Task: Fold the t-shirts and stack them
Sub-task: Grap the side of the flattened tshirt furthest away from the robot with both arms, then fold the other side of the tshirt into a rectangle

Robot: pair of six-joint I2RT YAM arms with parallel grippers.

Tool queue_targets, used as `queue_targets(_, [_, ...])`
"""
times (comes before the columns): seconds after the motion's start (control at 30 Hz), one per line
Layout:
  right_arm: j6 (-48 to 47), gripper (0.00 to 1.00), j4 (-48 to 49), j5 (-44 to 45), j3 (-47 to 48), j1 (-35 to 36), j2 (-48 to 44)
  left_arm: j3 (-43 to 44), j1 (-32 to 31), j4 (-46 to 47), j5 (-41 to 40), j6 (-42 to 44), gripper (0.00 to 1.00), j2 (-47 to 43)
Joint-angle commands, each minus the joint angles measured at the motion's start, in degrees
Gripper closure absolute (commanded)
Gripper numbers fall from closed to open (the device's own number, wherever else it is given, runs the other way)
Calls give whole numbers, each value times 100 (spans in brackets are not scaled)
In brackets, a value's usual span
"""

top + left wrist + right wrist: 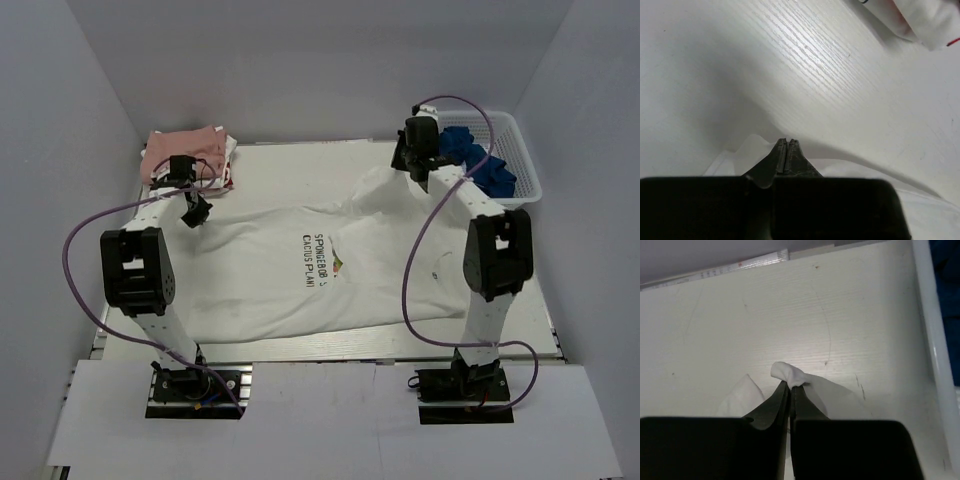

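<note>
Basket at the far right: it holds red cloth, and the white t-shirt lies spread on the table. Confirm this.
One thing is wrong: the cloth in the basket is blue, not red, as the top external view shows. The white t-shirt does lie spread on the table.

The bench (pixel 805 60) is white and wood-grained, with a soft sheen. The white t-shirt (pixel 270 270) is matt, creased cloth with dark printed lettering. The basket (pixel 527 160) at the far right corner is white lattice plastic.
</note>
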Motion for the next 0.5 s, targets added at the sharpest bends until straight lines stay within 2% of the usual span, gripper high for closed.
queue_targets(0.0, [91, 100, 212, 68, -750, 7, -682, -231, -28, 135, 55, 61, 100, -569])
queue_targets(0.3, [487, 100, 63, 481, -2681, -1, -2649, -1355, -28, 328, 239, -44, 100, -1448])
queue_targets(0.47, [584, 100, 54, 586, -3370, -1, -3319, -1927, -28, 328, 188, -299, 100, -1967])
